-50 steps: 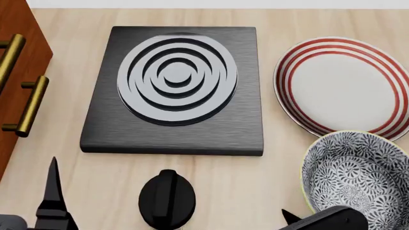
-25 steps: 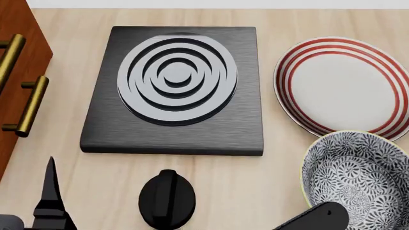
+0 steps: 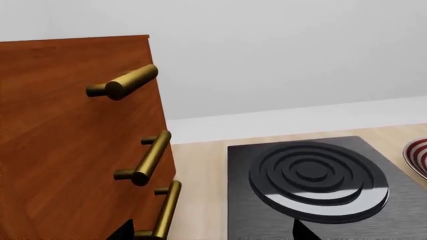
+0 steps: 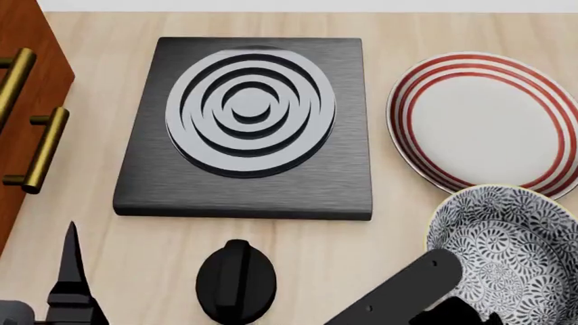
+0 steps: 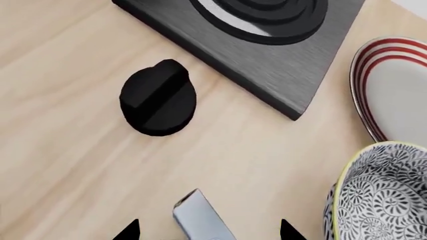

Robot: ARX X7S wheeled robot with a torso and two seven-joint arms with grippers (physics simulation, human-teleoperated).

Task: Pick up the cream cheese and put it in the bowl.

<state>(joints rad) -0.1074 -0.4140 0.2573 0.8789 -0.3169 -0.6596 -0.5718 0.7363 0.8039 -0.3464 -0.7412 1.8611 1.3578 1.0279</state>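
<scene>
The cream cheese [image 5: 200, 220] shows only in the right wrist view, as the end of a pale grey-blue box lying on the wooden counter. My right gripper [image 5: 208, 233] is open above it, with one fingertip on either side and apart from it. The bowl [image 4: 505, 250], dark floral with a yellowish rim, stands at the front right and also shows in the right wrist view [image 5: 380, 200], close beside the box. In the head view my right arm [image 4: 397, 292] hides the box. My left gripper [image 3: 210, 232] is open and empty by the cabinet.
A black stove plate [image 4: 248, 183] with a ringed burner lies at the centre, with a black knob [image 4: 237, 279] in front of it. A white plate with red rings [image 4: 483, 122] sits behind the bowl. A brown cabinet [image 4: 27, 101] with brass handles stands at the left.
My right arm has come further into the head view, moving up and to the left beside the bowl. The left gripper has barely moved.
</scene>
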